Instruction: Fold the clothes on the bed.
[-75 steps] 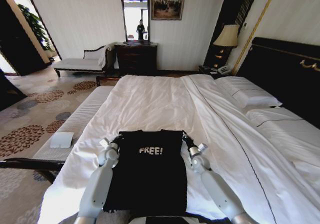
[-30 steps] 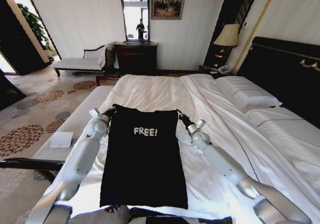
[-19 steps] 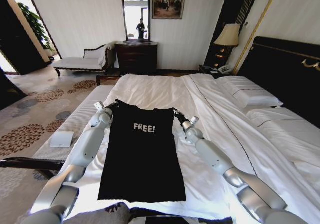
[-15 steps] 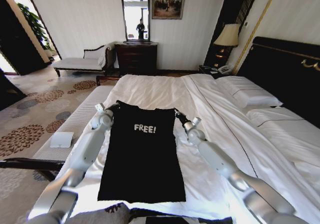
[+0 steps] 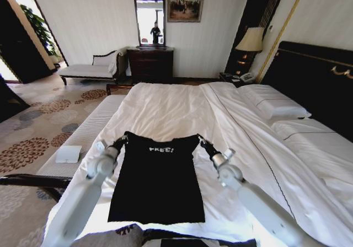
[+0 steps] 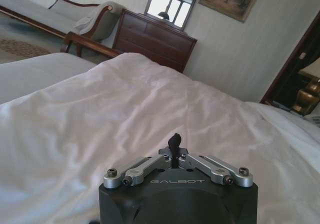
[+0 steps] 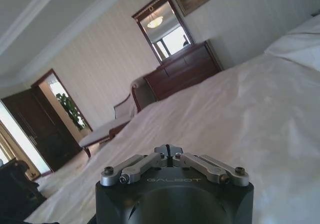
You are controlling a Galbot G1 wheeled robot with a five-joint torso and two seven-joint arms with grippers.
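The bed [image 5: 182,106], broad and covered in a soft, rumpled white duvet against a tall dark headboard, is carrying the clothes [image 5: 157,175]: a single black T-shirt of limp fabric, lying near the foot end with its lower body spread flat on the duvet. Its top edge is being held up off the cover, and the white "FREE!" lettering is curling over at the fold so only part is reading. The left pincer [image 5: 122,140] is pinching the shirt's left shoulder corner, fingers closed on a dark nub of cloth that is showing in the left wrist view [image 6: 174,143]. The right pincer [image 5: 201,143] is clamping the right shoulder corner, fingers drawn together. Against half a second ago, both pincers are sitting closer to the robot and the lettering is lying folded rather than flat.
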